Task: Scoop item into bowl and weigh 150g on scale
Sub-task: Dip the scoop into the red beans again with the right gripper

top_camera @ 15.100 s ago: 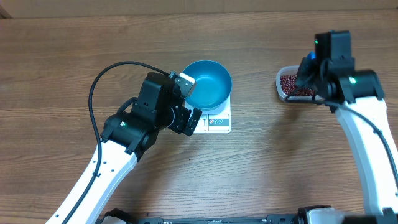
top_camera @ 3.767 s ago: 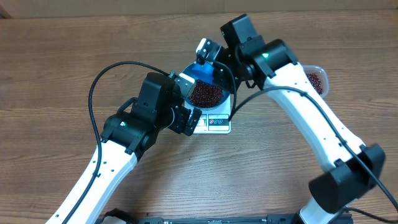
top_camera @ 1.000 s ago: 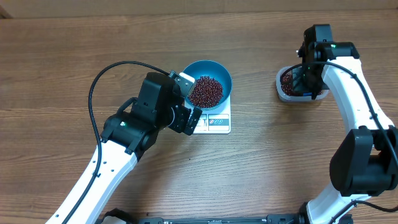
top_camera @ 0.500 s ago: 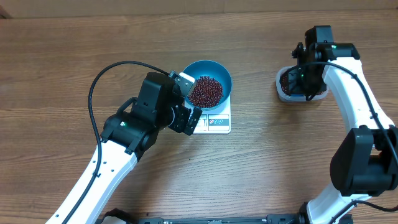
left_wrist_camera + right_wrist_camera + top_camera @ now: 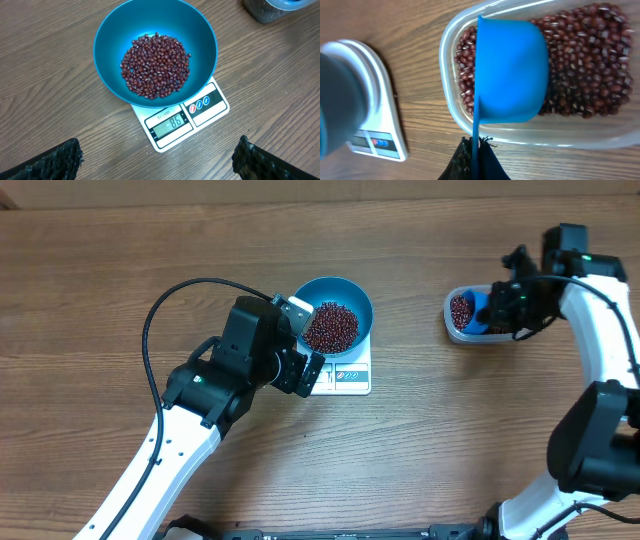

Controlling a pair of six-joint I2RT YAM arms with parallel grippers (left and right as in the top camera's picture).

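The bowl (image 5: 107, 40) is deep blue, plain and smooth. The beans (image 5: 156, 65) in it are dark red-brown, some with a pale fleck. The scale (image 5: 212, 105) is white. Near six o'clock of the bowl its display (image 5: 172, 122) is grey-green with dark digits. At five o'clock sit one red and two blue round marks (image 5: 199, 104). My left claw (image 5: 157, 160) has black, pebbled fingers (image 5: 60, 160). The scoop (image 5: 512, 70) is bright blue, over a clear tub (image 5: 449, 60) of the same red-brown beans. The table (image 5: 450, 440) is brown with a streaky wood grain. My arms (image 5: 185, 450) are white with black joints.
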